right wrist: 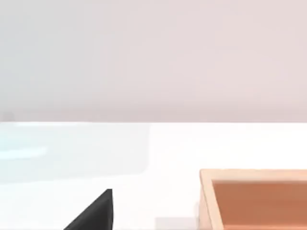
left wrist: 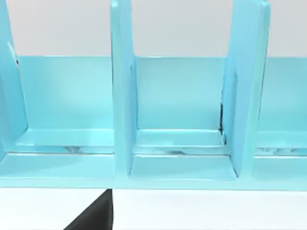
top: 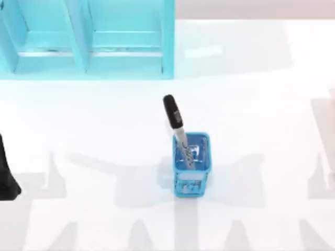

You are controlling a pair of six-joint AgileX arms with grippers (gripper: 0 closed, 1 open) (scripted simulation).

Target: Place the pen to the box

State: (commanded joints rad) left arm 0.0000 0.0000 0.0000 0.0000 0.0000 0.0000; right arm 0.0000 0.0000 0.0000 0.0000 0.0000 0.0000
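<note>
An orange-brown open box (right wrist: 254,199) sits on the white surface (right wrist: 168,148); a black wedge (right wrist: 93,213), perhaps part of the gripper, juts in nearby.

White table, three things resting on it.
Flat white tabletop (top: 261,104); light-blue divided shelf rack (top: 89,47) upper left, small blue mesh holder (top: 191,178) centre, orange-brown wooden box (right wrist: 254,201) in right wrist view.

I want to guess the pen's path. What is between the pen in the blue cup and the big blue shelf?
Nothing: in the top view only bare white table separates the pen from the shelf.
</note>
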